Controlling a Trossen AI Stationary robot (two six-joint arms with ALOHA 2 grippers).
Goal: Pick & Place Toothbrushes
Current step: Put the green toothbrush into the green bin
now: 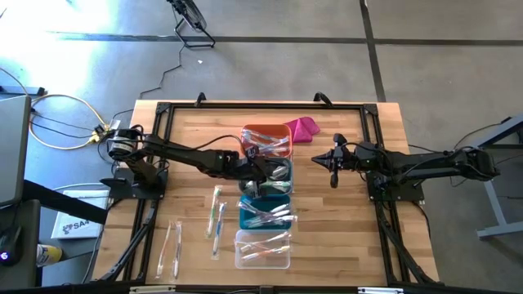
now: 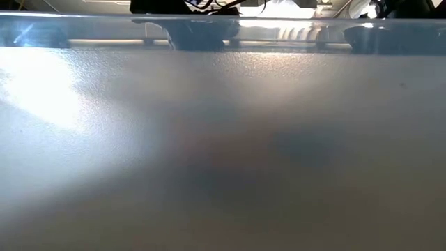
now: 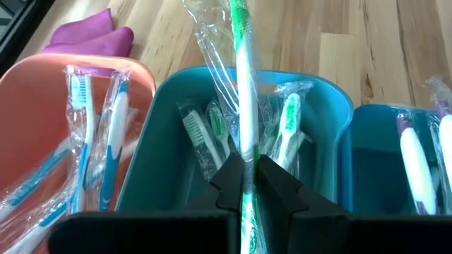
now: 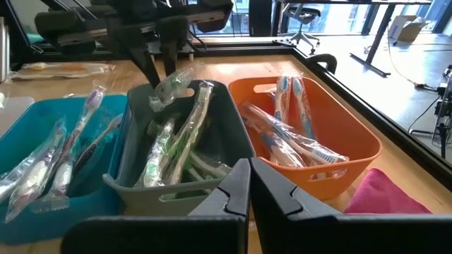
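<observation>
While the left pincer [image 3: 247, 185] hangs over the grey bin [image 1: 278, 173], it's clamped on a green-and-white wrapped toothbrush [image 3: 244, 92], which lies roughly level between the fingers [image 3: 282, 194] above that bin. More green toothbrushes [image 4: 176, 152] lie inside the grey bin. Orange bin [image 1: 266, 139], just beyond the grey bin, holds blue toothbrushes [image 4: 293, 137]. Teal bin [image 1: 265, 212], on the grey bin's other side, has pale wrapped ones [image 1: 270, 214]; clear bin [image 1: 263, 249] sits past the teal one, also with a few in it. Four loose toothbrushes [image 1: 216, 214] lie on the worktop [image 1: 343, 237], on the left arm's side of the teal and clear bins. Magenta cloth [image 1: 304, 128] touches the orange bin's corner. Right pincer [image 1: 333, 160] is fully closed, empty, hovering beside the grey bin on the right arm's side, apart from it. Low view is blocked, nothing readable.
</observation>
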